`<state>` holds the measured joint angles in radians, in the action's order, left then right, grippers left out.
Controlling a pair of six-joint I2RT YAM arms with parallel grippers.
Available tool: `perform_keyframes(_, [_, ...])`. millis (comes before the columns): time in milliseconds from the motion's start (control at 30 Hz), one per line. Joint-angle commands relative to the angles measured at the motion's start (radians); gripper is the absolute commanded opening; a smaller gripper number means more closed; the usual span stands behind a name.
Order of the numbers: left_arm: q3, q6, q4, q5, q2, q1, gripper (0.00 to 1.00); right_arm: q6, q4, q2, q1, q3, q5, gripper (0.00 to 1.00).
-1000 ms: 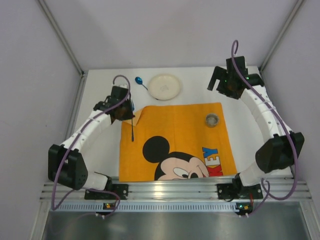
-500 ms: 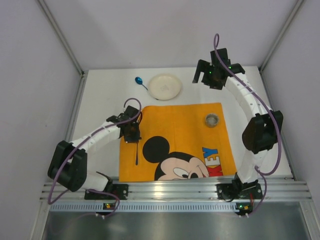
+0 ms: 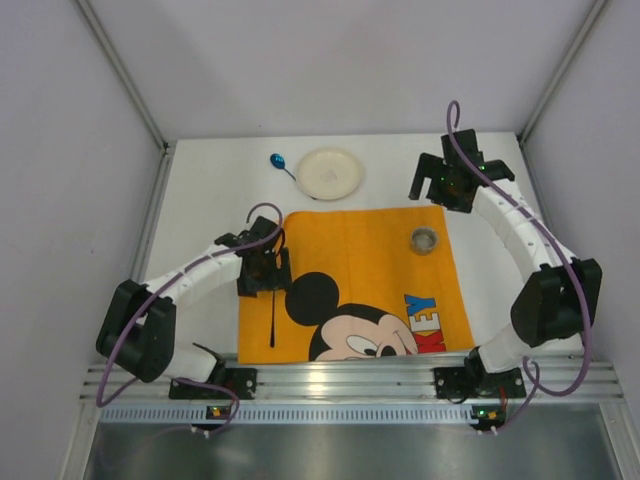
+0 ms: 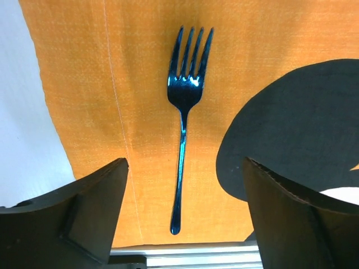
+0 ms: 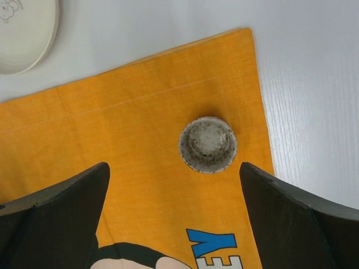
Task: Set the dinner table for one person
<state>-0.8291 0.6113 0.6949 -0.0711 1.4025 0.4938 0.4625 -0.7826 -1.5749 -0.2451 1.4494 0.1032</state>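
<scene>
Release is the change here: a second ago the left gripper point(image 3: 264, 273) was pinching the fork point(image 4: 182, 151) above the far left corner of the orange cloth point(image 3: 350, 245). Now its jaws are spread and the fork lies free between them, flat on the cloth's left strip, beside Mickey's black ear. By my reading, the fork's placement is done, on the diner's left.

The fork's long axis runs near to far, roughly parallel to the cloth's left edge. Its tines point away from the arms' bases and its handle tip is close to the cloth's near hem.

The right gripper point(image 3: 440, 185) has drifted about over the far right, jaws wide and empty, above the cup point(image 5: 207, 144). The plate point(image 3: 329, 173) and spoon point(image 3: 281, 165) sit on the bare white worktop point(image 3: 200, 190) beyond the cloth, probably the next things to bring in.
</scene>
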Motion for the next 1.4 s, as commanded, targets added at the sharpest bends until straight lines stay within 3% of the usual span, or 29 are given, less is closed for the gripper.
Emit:
perform_keyframes(0, [-0.103, -0.019, 0.011, -0.018, 0.010, 0.005, 0.90, -0.025, 0.023, 0.087, 0.015, -0.032, 0.024, 1.00])
perform_keyframes(100, [-0.211, -0.074, -0.021, -0.026, 0.093, 0.003, 0.91, -0.022, 0.023, 0.119, 0.017, -0.064, 0.017, 1.00])
perform_keyframes(400, [-0.548, -0.185, -0.103, 0.060, 0.459, 0.000, 0.71, -0.038, -0.018, 0.180, 0.018, -0.089, 0.007, 1.00])
perform_keyframes(533, [-0.672, -0.202, -0.081, 0.044, 0.575, -0.023, 0.70, -0.059, -0.040, 0.222, 0.027, -0.099, 0.027, 1.00])
perform_keyframes(700, [-0.748, -0.242, -0.046, 0.042, 0.653, -0.132, 0.70, -0.100, -0.060, 0.283, 0.053, -0.138, 0.050, 1.00])
perform_keyframes(933, [-0.909, -0.280, 0.023, -0.100, 0.647, -0.280, 0.69, -0.120, -0.037, 0.311, 0.087, -0.172, 0.020, 1.00])
perform_keyframes(1033, [-0.952, -0.275, 0.026, -0.131, 0.598, -0.322, 0.73, -0.111, 0.024, 0.268, 0.087, -0.149, -0.068, 1.00])
perform_keyframes(1200, [-0.934, -0.269, 0.048, -0.116, 0.504, -0.328, 0.74, -0.033, 0.176, 0.067, 0.076, -0.045, -0.311, 1.00])
perform_keyframes(1367, [-0.708, -0.202, 0.051, -0.058, 0.310, -0.327, 0.74, 0.030, 0.250, -0.260, 0.014, 0.225, -0.402, 0.98])
